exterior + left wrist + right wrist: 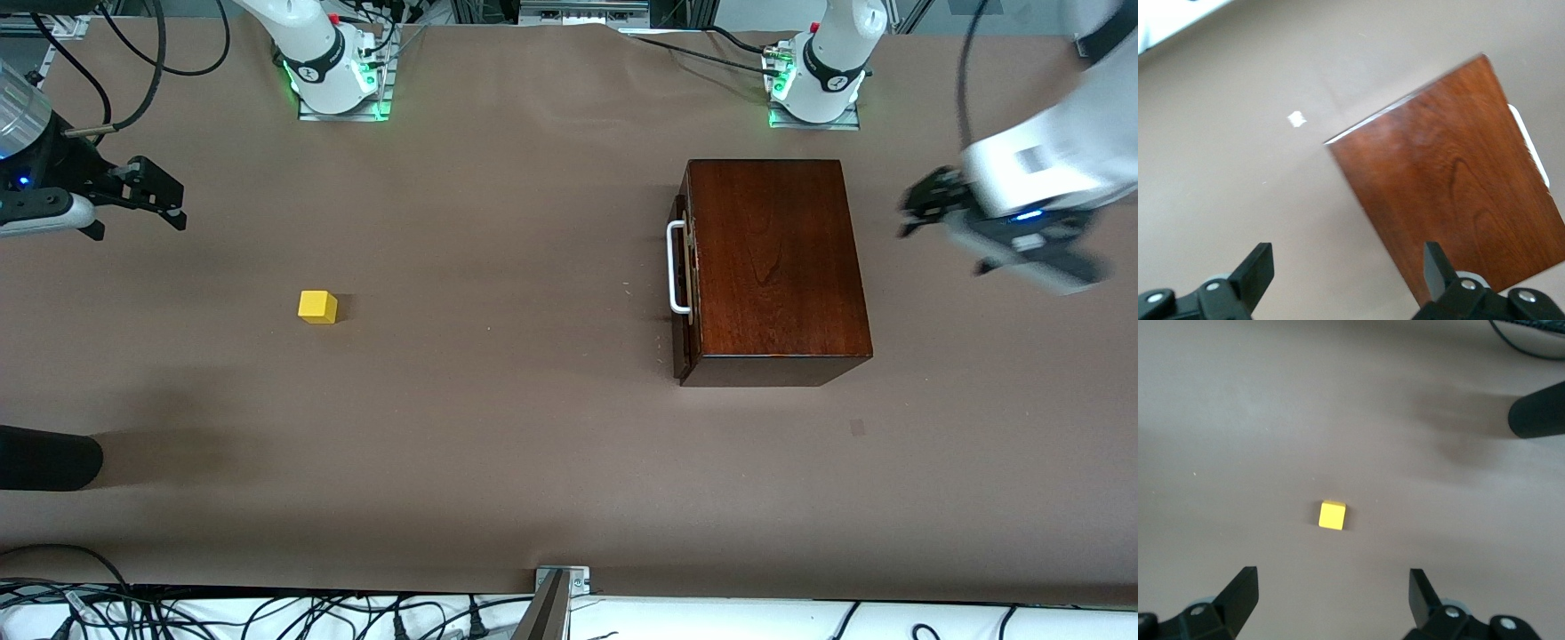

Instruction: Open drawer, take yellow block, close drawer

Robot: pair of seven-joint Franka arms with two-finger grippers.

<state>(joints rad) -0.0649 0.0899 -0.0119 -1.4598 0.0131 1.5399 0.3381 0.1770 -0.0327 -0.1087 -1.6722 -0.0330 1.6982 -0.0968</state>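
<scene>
Across the whole front frame, lying flat: brown table (533,444), bare cloth running edge to edge. In the right half of that frame, sitting on the table toward the left arm's end: dark reddish-brown wooden box (773,267), glossy top facing up. Along its frame-left face, sitting pushed in flush: drawer (683,267), white handle (677,267) standing proud of the dark front and pointing toward the right arm's end.

At the right edge of the front frame, hanging over bare table just beside the box: left gripper (916,209), jaws spread wide and gripping nothing; in the left wrist view, box top (1458,193) filling the right side between and above the two dark fingers (1255,270).

At the left edge of the front frame, hovering over bare table: right gripper (164,200), jaws gaping wide and holding nothing.

In the left-centre of the front frame, resting alone on the table, well apart from the box: yellow block (317,307), also showing mid-frame in the right wrist view (1332,515), clear of both fingers (1241,593).
</scene>
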